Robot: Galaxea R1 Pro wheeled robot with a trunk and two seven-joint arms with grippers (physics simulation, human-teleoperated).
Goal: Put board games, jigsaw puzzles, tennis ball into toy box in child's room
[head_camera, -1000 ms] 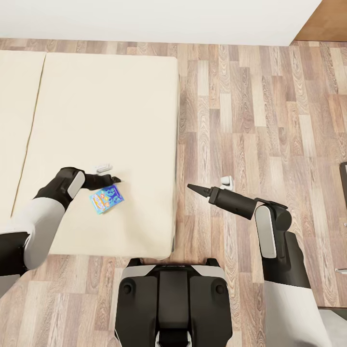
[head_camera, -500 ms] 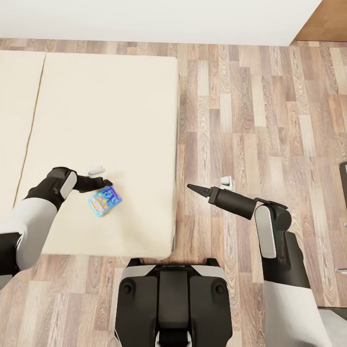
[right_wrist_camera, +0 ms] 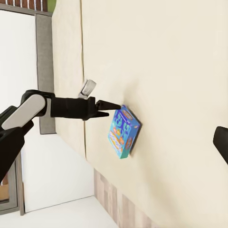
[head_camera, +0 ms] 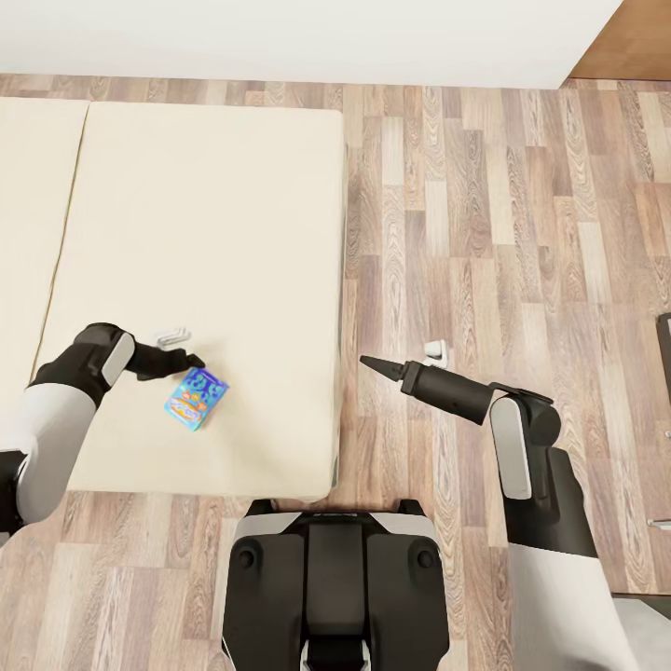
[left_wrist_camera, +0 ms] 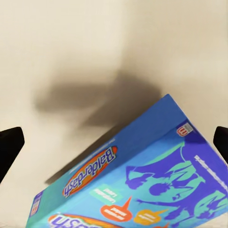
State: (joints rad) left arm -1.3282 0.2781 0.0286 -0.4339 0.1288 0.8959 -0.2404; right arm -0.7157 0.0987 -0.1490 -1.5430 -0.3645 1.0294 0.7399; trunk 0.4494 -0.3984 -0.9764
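A blue board game [head_camera: 197,398] with purple cartoon print sits near the front of the cream bed [head_camera: 214,205]. My left gripper [head_camera: 194,360] is just behind its far corner. In the left wrist view the box [left_wrist_camera: 142,185] is tipped up over its own shadow, between two fingertips [left_wrist_camera: 10,145] spread far apart, so that gripper is open. The right wrist view shows the same box [right_wrist_camera: 124,131] and the left gripper [right_wrist_camera: 114,105] at its upper corner. My right gripper [head_camera: 365,360] hangs open over the floor right of the bed. The toy box and the table are out of view.
A second cream section [head_camera: 28,233] adjoins the bed on the left. Wood-plank floor [head_camera: 503,233] stretches to the right, with a white wall [head_camera: 298,37] behind. My base [head_camera: 335,587] stands at the bed's front edge. A dark object [head_camera: 665,354] shows at the far right edge.
My left arm has drawn back to the left. The blue board game has slid a little left and toward the bed's front, turning slightly. The right arm has barely moved.
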